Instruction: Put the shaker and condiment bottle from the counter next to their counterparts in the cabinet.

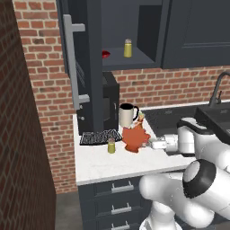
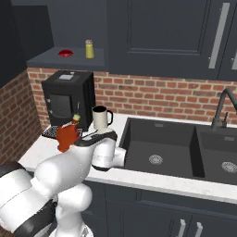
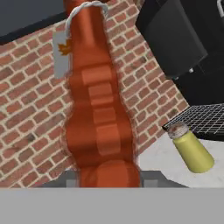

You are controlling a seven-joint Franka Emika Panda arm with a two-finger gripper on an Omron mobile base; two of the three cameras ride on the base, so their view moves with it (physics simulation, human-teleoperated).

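The red-orange condiment bottle (image 1: 134, 138) (image 2: 67, 135) (image 3: 98, 113) is held tilted just over the counter (image 1: 117, 164), its yellowish cap pointing up toward the mug. My gripper (image 1: 146, 144) (image 3: 107, 178) is shut on its wide body from the right. Left of the bottle, the small olive-yellow shaker (image 1: 111, 146) (image 3: 192, 151) stands on the marble. Above, the cabinet (image 1: 134, 60) (image 2: 51, 58) is open, its door (image 1: 83, 63) swung out to the left. On its shelf stand the bright yellow counterpart shaker (image 1: 128, 48) (image 2: 89, 49) and a small red counterpart (image 1: 106, 54) (image 2: 65, 53).
A cream mug (image 1: 127, 114) (image 2: 101, 118) stands behind the bottle, beside the black microwave (image 1: 110, 105) (image 2: 68, 98). A black wire rack (image 1: 100, 137) lies behind the shaker. The dark sink (image 2: 162, 149) and faucet (image 2: 221, 110) lie to the right. A brick wall closes the left side.
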